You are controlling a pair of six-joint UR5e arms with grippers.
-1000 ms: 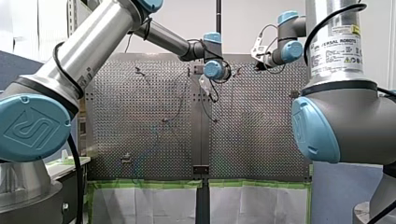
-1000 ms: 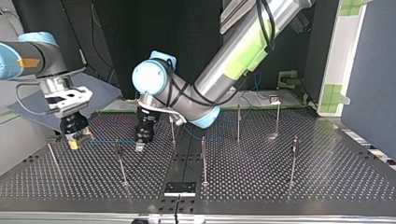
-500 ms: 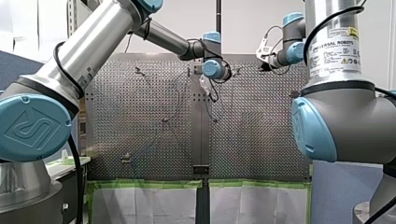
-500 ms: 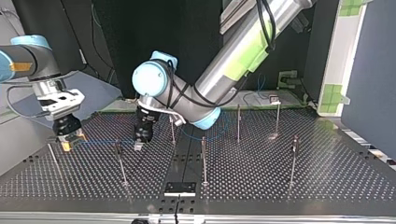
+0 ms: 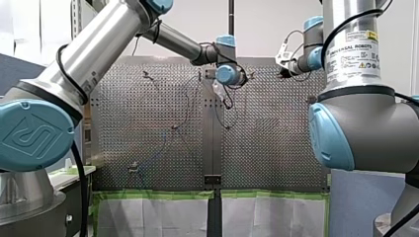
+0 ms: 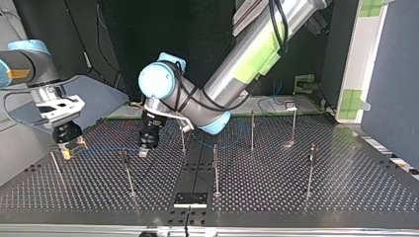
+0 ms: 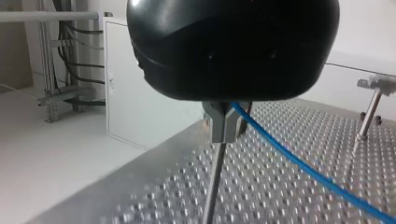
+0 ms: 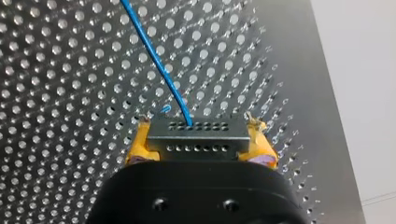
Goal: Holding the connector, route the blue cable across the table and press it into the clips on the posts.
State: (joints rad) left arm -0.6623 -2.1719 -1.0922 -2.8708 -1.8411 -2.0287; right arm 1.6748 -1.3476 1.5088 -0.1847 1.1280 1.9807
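Two grippers out there, my left gripper (image 6: pixel 144 152) and my right gripper (image 6: pixel 67 149), one blue cable (image 8: pixel 159 66), one connector (image 8: pixel 198 135), seven thin posts (image 6: pixel 216 170) standing, all on one perforated table (image 6: pixel 346 190).

In the top view, bare table (image 6: pixel 356 192) is left at 4 o'clock; at 9 o'clock passage is barred by a post (image 6: pixel 128 173) and the blue cable (image 6: pixel 106 148).

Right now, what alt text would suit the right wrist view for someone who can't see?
My right gripper clamps a grey connector between yellow-padded fingers; a blue cable runs from it away over the perforated table.
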